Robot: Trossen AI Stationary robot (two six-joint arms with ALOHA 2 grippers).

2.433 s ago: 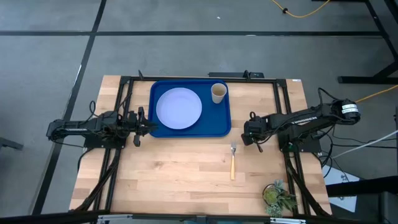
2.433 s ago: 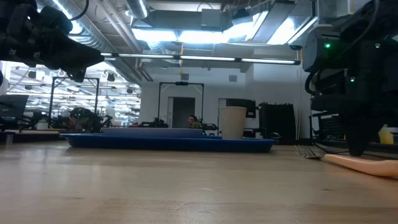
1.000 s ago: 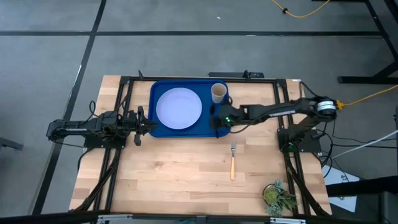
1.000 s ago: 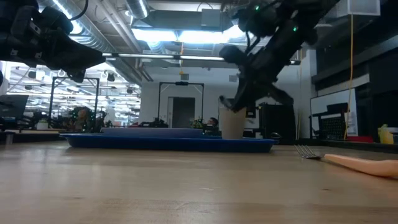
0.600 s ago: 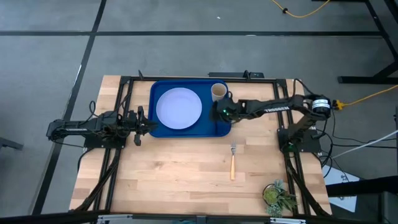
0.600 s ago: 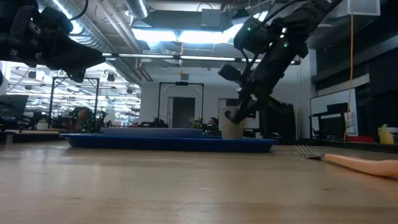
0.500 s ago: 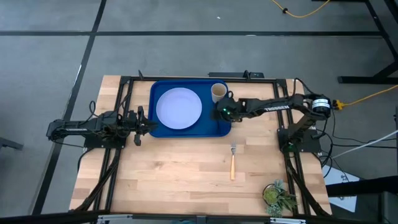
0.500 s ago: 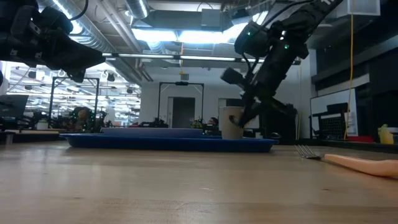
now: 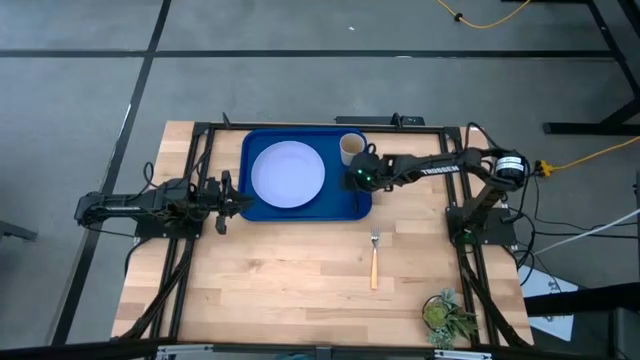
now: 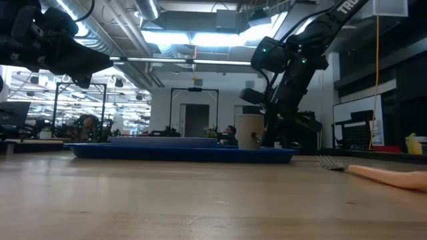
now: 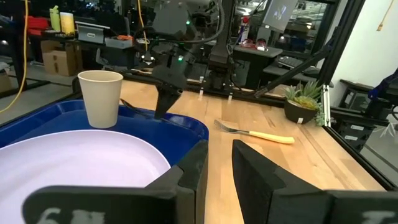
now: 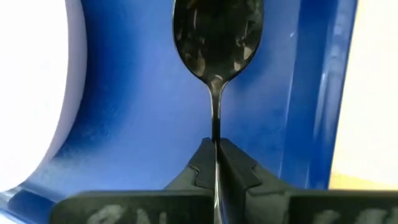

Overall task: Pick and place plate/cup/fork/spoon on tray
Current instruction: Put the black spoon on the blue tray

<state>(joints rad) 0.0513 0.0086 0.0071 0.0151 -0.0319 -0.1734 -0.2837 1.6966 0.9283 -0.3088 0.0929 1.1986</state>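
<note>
Spoon placement in hand. Right gripper (image 12: 214, 163) pinches the spoon (image 12: 216, 37) by its handle, bowl over bare tray (image 9: 355, 205) floor between the plate (image 9: 287, 173) and the tray's right rim, near the cup (image 9: 351, 149). Can't tell if it touches down yet. Next: lower, release, then the fork (image 9: 375, 258), on the table below the tray. Left gripper (image 9: 230, 200) waits at the tray's left edge, fingers slightly parted.

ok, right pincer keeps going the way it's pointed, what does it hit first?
Most likely the tray floor. The right pincer is shut on the spoon, whose bowl leads, hanging over bare blue floor between the plate and the tray rim. Height above the floor is unclear.
</note>
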